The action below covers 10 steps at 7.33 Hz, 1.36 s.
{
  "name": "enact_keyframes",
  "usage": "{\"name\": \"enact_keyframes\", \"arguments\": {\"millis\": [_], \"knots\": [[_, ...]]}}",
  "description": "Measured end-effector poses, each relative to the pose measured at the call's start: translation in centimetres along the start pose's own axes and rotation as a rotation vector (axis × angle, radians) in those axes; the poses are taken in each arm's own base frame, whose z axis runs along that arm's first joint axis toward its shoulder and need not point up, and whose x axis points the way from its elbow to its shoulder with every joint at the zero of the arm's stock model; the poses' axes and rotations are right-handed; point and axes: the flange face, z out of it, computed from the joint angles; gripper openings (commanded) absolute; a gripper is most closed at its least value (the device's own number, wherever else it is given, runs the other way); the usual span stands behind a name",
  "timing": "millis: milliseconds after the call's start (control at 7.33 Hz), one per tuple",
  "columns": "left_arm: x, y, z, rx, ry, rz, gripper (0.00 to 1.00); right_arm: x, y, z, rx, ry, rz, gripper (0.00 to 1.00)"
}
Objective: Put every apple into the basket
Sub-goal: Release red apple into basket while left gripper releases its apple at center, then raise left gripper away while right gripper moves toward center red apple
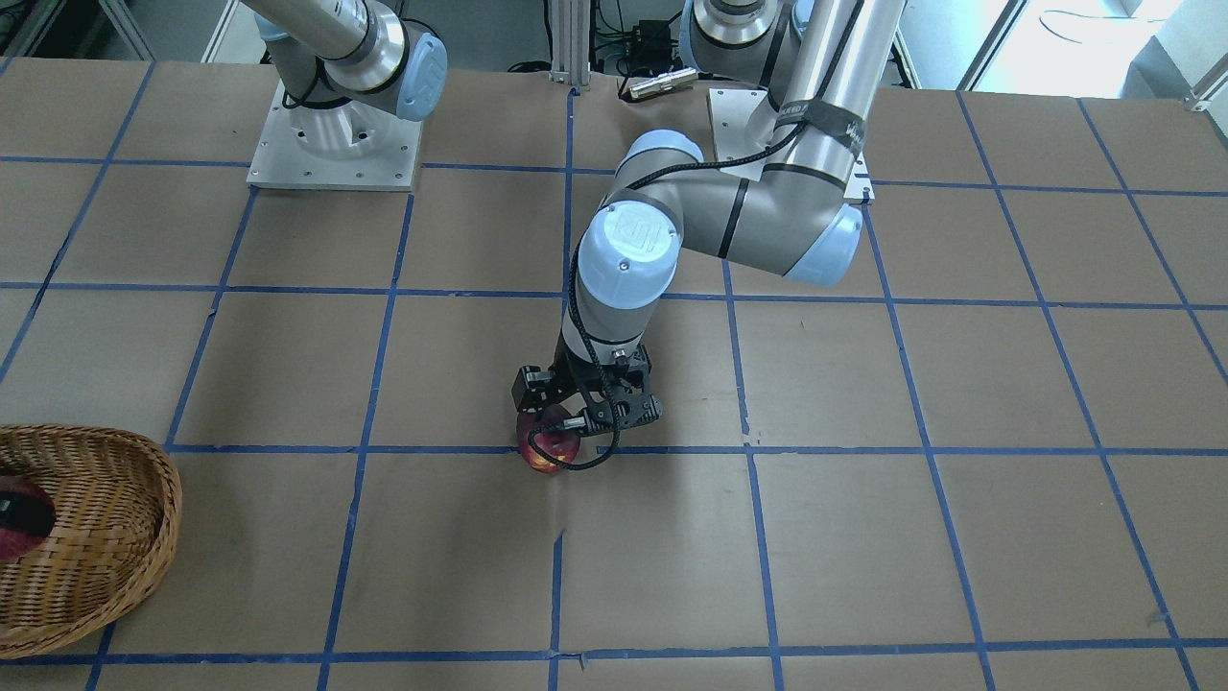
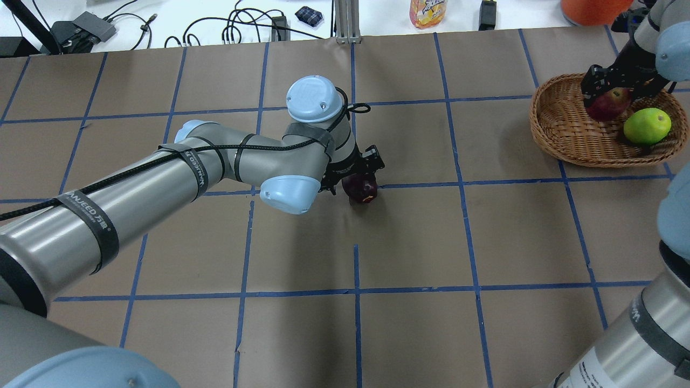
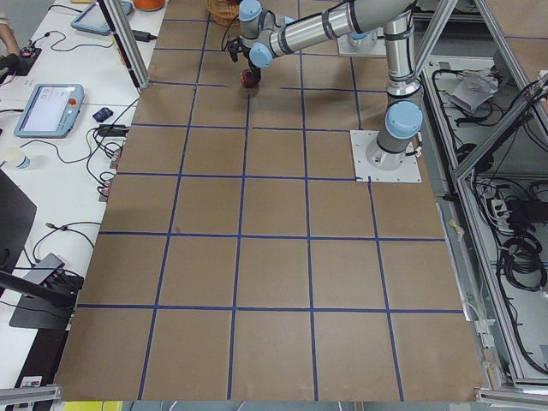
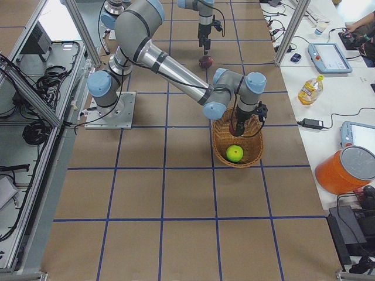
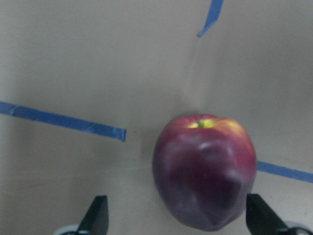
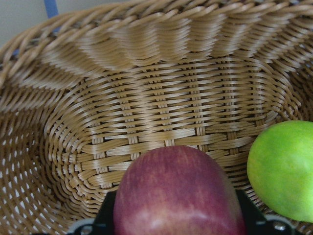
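A dark red apple [image 2: 362,189] with a yellowish patch rests on the brown paper near the table's middle. My left gripper [image 2: 358,173] is right above it, open. In the left wrist view the apple [image 5: 203,174] lies between the two fingertips [image 5: 98,215], nearer the right one. The wicker basket [image 2: 539,116] stands at the far right. A lime green apple [image 2: 647,125] lies in it. My right gripper [image 2: 612,89] is shut on the second red apple [image 2: 608,105] and holds it low inside the basket, next to the green apple [image 6: 283,169].
A juice bottle [image 2: 428,11], an orange bucket [image 2: 593,8] and cables lie beyond the table's far edge. A metal post [image 2: 347,21] stands at the far middle. Blue tape lines grid the paper.
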Motion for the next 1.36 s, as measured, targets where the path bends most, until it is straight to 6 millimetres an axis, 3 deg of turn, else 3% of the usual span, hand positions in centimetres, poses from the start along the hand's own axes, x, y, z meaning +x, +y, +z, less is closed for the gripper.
{"name": "enact_keyframes", "arguments": {"millis": [136, 273, 545, 682, 955, 1091, 1364], "knots": [[-0.7, 0.2, -4.4, -0.002, -0.028, 0.068, 1.0, 0.3, 0.0, 1.1, -0.02, 0.009, -0.001, 0.6], [-1.6, 0.9, -8.8, 0.003, -0.055, 0.131, 1.0, 0.8, 0.0, 1.9, -0.034, 0.015, 0.004, 1.0], [-5.3, 1.8, -16.4, 0.032, -0.083, 0.273, 1.0, 1.7, 0.1, 2.5, -0.051, 0.017, 0.016, 1.0], [-7.9, 2.0, -19.1, 0.03, -0.089, 0.326, 1.0, 1.8, 0.2, 2.3, -0.055, 0.016, 0.019, 1.0], [-12.6, 2.5, -22.2, 0.008, -0.1, 0.398, 1.0, 0.5, 0.8, -0.5, -0.054, -0.004, 0.013, 1.0], [-14.2, 2.6, -22.8, 0.002, -0.101, 0.414, 1.0, -2.0, 1.5, -3.1, -0.05, -0.026, -0.006, 1.0], [-15.4, 2.8, -22.9, 0.001, -0.1, 0.418, 1.0, -11.9, 3.7, -8.0, -0.05, -0.041, -0.055, 1.0]]}}
